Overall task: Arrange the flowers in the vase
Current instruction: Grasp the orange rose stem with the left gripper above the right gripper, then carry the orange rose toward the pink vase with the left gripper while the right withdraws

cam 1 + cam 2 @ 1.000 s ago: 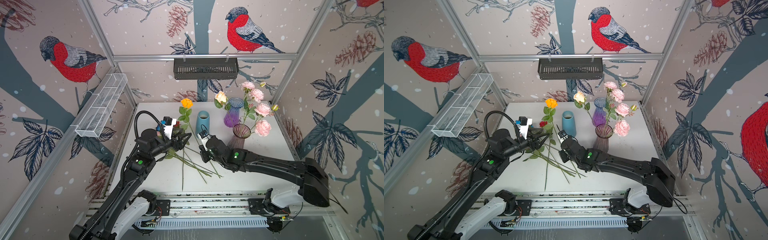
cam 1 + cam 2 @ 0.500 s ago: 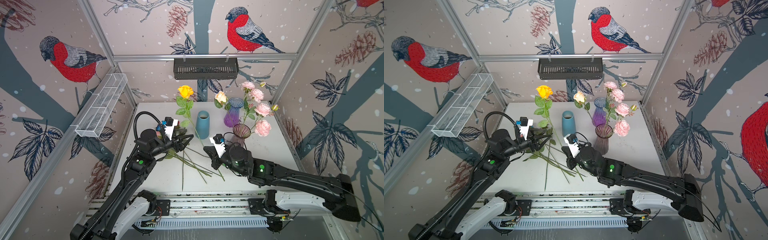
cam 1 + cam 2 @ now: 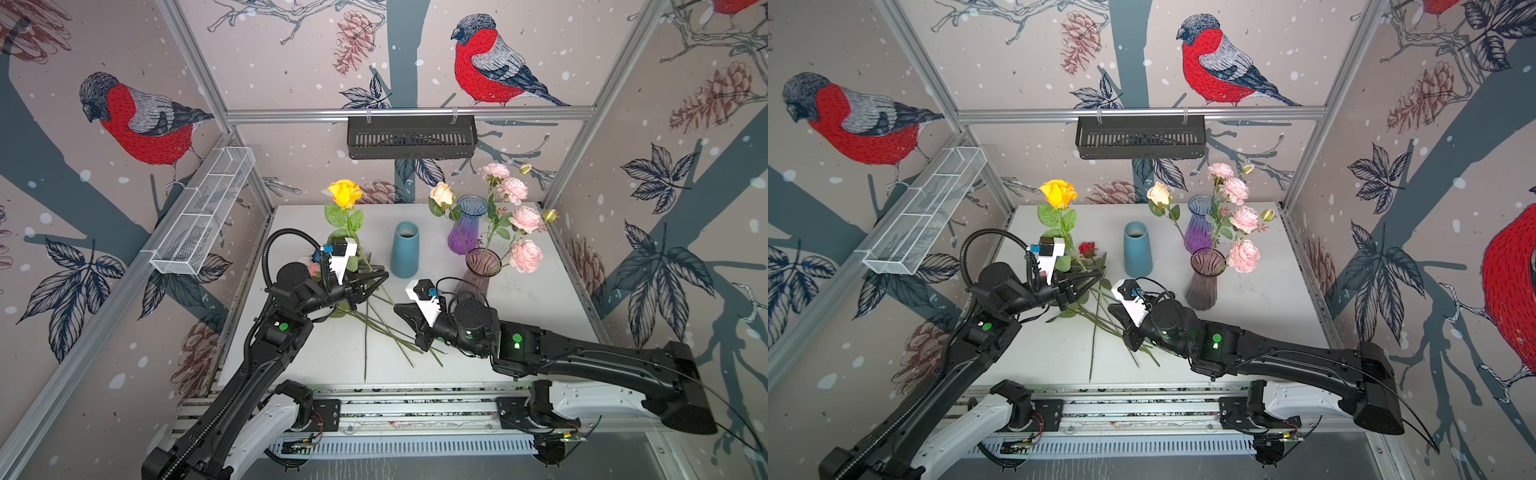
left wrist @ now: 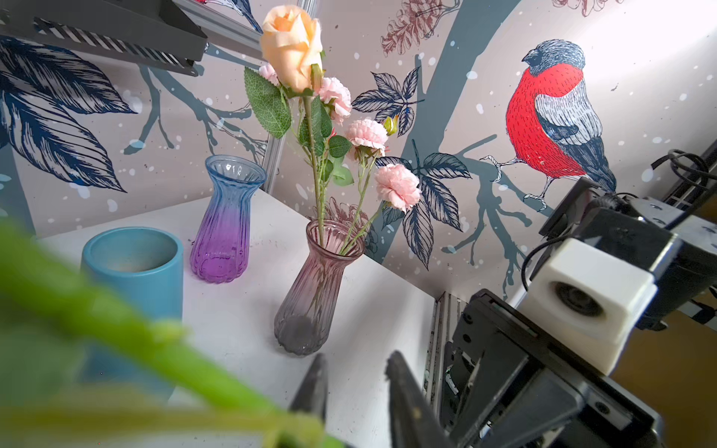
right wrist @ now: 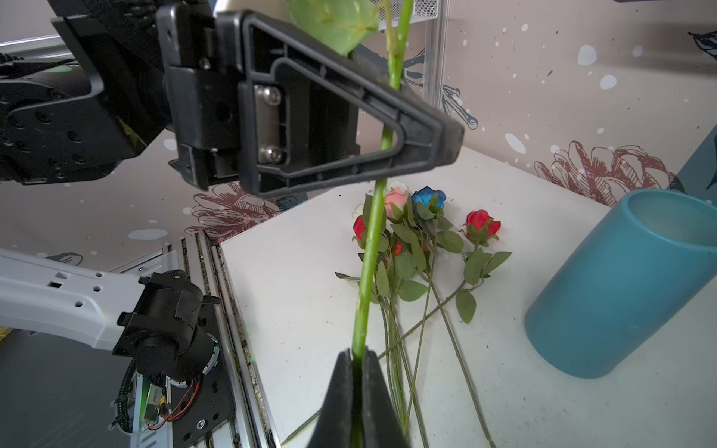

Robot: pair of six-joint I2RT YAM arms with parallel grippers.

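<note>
A yellow rose with a long green stem is held upright over the white desk.
The stem's lower end is pinched tight by the right gripper, above the middle of the desk. Higher up, the stem is passed between the fingers of the left gripper; whether it is squeezed there cannot be told. Loose roses, red, blue and pink, are laid flat near the left edge. A cream rose and pink sprays are stood in the smoky pink glass vase, nearer the right edge.
</note>
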